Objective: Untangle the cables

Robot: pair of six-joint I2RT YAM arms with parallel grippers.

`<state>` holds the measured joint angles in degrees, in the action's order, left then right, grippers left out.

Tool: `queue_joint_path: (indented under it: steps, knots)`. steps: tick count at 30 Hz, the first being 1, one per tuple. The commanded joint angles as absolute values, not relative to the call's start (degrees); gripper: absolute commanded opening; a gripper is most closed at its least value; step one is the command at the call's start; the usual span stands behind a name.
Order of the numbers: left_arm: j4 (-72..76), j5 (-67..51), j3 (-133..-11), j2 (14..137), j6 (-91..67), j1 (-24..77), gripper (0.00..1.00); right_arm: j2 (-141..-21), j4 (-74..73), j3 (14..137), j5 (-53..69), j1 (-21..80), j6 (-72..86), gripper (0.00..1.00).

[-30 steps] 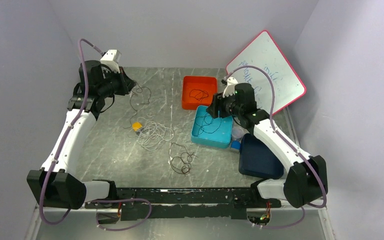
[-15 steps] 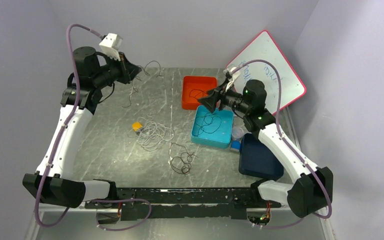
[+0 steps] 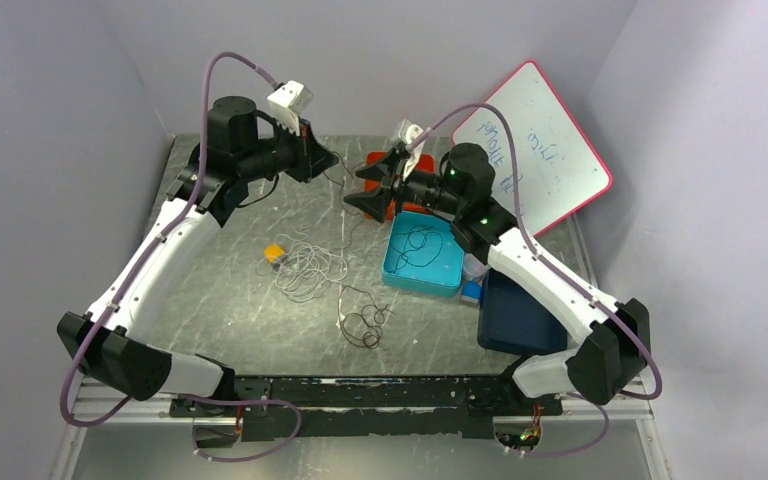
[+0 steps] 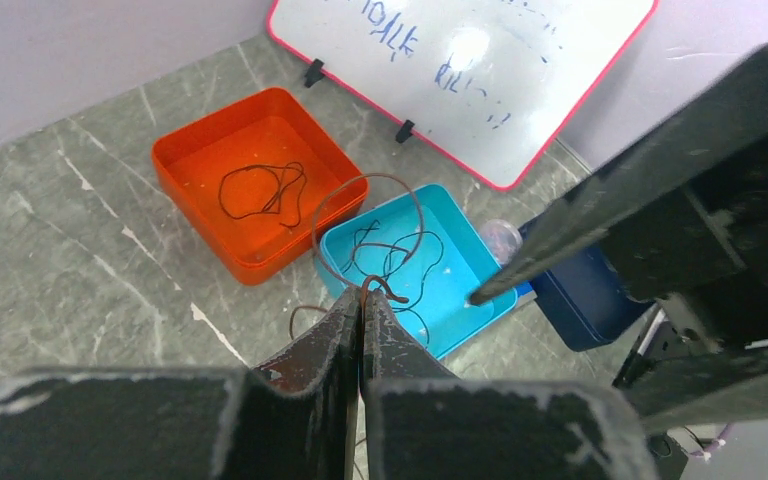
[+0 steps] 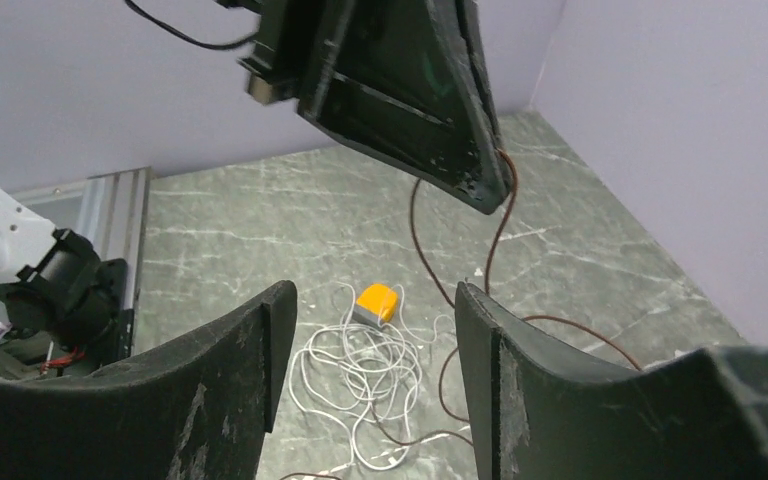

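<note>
**Left end effector pinches a brown cable aloft; right one stands open beside it**

The left end effector is clenched on a thin brown cable, its two fingers pressed flat together with the cable's hooked end poking out at the tips. From there the cable curls in one wide, wiry loop. Two strands hang down to the table, which is grey and marbled.

The right end effector is released, its fingers spread wide and holding nothing. It faces the left one, close by and above the table. In the right wrist view the hanging strands show through the gap between its fingers; whether they touch cannot be told.

Below the two arms lies a white cable in a loose heap of many overlapping loops, with an orange plug just beside it. Nearer the arm bases, a dark cable sits in a small tangled knot on the table.

An orange tray holds a looped dark cord. Just beside it, a teal tray holds a black cord in open coils. A navy box sits beside the teal tray. A pink-framed whiteboard leans at the far right.
</note>
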<state>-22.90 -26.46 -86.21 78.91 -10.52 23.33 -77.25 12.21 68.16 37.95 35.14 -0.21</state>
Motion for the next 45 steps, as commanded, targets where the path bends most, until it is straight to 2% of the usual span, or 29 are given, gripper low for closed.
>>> queue_joint_path:
  steps: [1,14,23,27,37,39,40,42,45]
  knots:
    - [-21.5,-28.8,-87.0,77.7,-10.8,24.7,0.07,-79.0,13.6,69.6,35.8,35.0,-1.9,0.62]
    - [-19.5,-31.4,-85.2,76.7,-12.6,25.2,0.07,-83.3,15.6,70.9,34.0,37.1,-3.0,0.68]
    - [-17.0,-33.8,-84.1,76.2,-15.7,25.2,0.07,-85.0,20.1,69.4,26.7,38.9,-4.7,0.66]
    - [-14.7,-35.2,-83.3,76.0,-17.7,25.2,0.07,-85.1,24.6,67.2,22.1,39.5,-3.2,0.55]
    - [-13.5,-34.3,-82.3,75.5,-19.2,25.2,0.07,-84.0,27.3,64.7,17.6,39.6,-0.2,0.03]
    - [-13.3,-34.4,-82.1,75.6,-19.3,25.2,0.07,-83.7,27.5,64.3,17.4,39.6,0.6,0.00]
    - [-13.2,-34.5,-82.1,75.6,-19.3,25.2,0.09,-83.6,27.2,64.5,17.1,39.6,0.9,0.00]
    - [-12.9,-34.5,-82.0,75.5,-19.3,25.2,0.19,-83.7,26.0,64.9,16.2,39.6,1.6,0.00]
    - [-12.6,-33.9,-81.8,74.8,-19.1,25.2,0.39,-83.8,25.0,65.3,14.4,39.5,2.2,0.00]
